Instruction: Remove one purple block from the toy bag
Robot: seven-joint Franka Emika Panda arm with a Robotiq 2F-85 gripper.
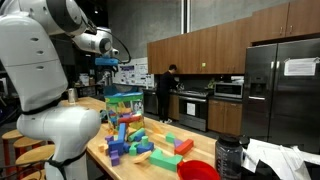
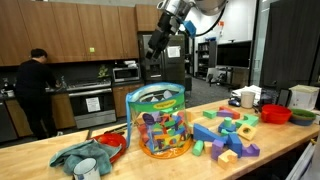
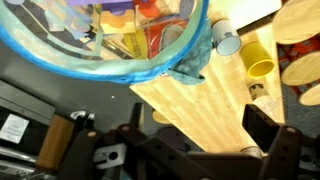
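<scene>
The toy bag [image 2: 160,122] is a clear round bag with a teal rim, full of colourful foam blocks; it stands upright on the wooden table and shows in both exterior views [image 1: 123,104]. In the wrist view its teal rim [image 3: 120,70] fills the upper left, with mixed-colour blocks showing inside. My gripper [image 2: 156,55] hangs well above the bag, also seen in an exterior view [image 1: 108,62]. In the wrist view the gripper [image 3: 195,140] is open and empty, over the table edge beside the bag. I can pick out a purple block inside the bag.
Many loose foam blocks [image 2: 230,135] lie on the table beside the bag, some of them purple [image 2: 248,150]. A red bowl [image 2: 277,115] stands beyond them. A teal cloth [image 2: 85,158] lies on the bag's other side. A person [image 2: 35,85] stands at the kitchen counter.
</scene>
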